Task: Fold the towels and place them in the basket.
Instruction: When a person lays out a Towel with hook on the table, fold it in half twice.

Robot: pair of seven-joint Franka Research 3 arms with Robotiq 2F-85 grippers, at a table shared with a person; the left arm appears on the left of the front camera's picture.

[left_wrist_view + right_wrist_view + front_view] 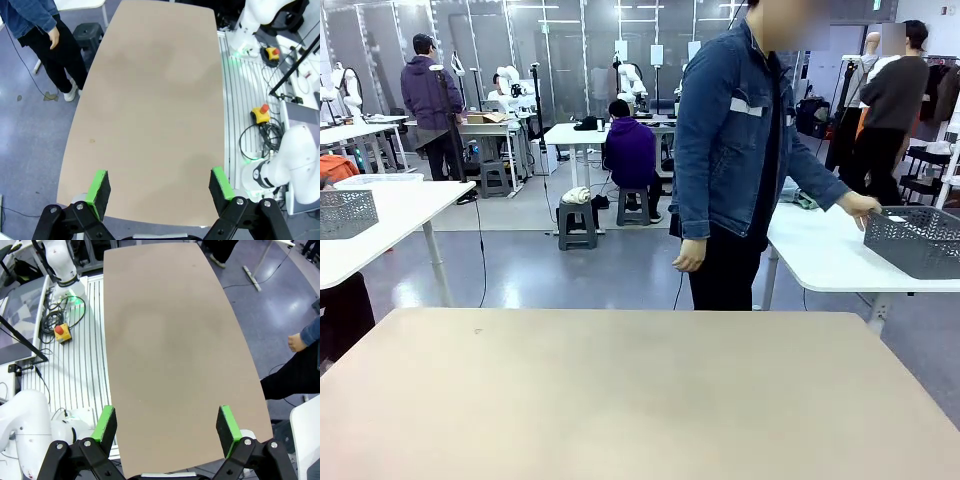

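Nothing looks started yet: the wire-mesh basket (pixel 918 240) sits on a neighbouring white table (pixel 820 255), with the person's hand (pixel 860 207) at its rim. The left gripper (pixel 160 187) and right gripper (pixel 166 425) hover over the beige tabletop (pixel 620 400), fingers spread and holding nothing. All the folding and placing is left to do.

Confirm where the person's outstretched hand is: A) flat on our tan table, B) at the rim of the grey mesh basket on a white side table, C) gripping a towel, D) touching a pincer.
B: the outstretched hand is at the rim of the basket, which stands on the white side table to the robot's right.
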